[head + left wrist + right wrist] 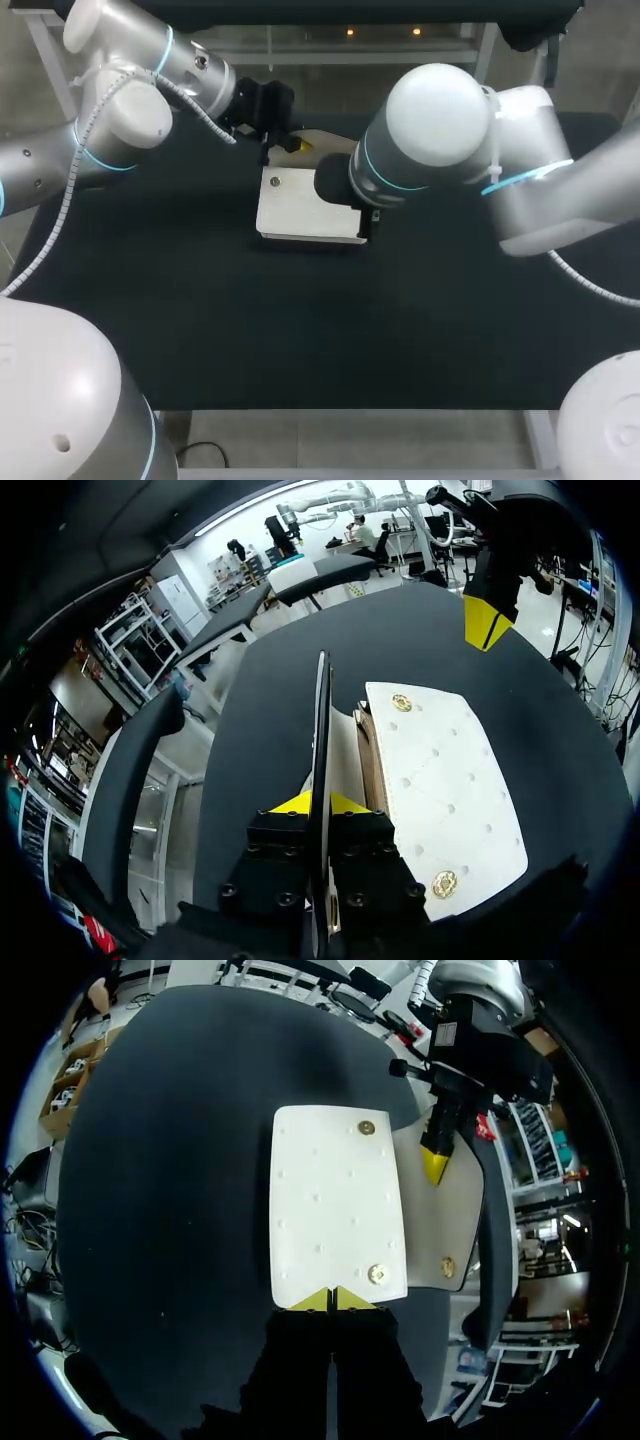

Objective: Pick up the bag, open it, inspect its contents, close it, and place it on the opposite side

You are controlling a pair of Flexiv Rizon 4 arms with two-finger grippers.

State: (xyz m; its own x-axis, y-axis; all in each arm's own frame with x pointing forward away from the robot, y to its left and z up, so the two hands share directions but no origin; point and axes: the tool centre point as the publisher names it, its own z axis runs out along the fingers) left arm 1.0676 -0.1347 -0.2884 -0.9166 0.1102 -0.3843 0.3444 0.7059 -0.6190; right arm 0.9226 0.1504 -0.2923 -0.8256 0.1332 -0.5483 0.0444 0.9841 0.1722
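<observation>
A white bag (300, 205) is held open and raised toward the far side of the black table, its front panel dotted with small studs and two brass snaps. A thin black edge of the bag (322, 730) stands upright, and my left gripper (320, 802) is shut on it at the bag's far side (295, 145). My right gripper (332, 1300) hangs over the front panel's other edge with its yellow tips pressed together. Whether they pinch the panel I cannot tell. In the head view the right arm hides its own fingers. Beside the panel, the flap's cream inner side (445, 1215) shows.
The black tabletop (300, 330) is bare around the bag on the near side. Both arms crowd the far middle, my right forearm (440, 130) looming over the bag's right edge.
</observation>
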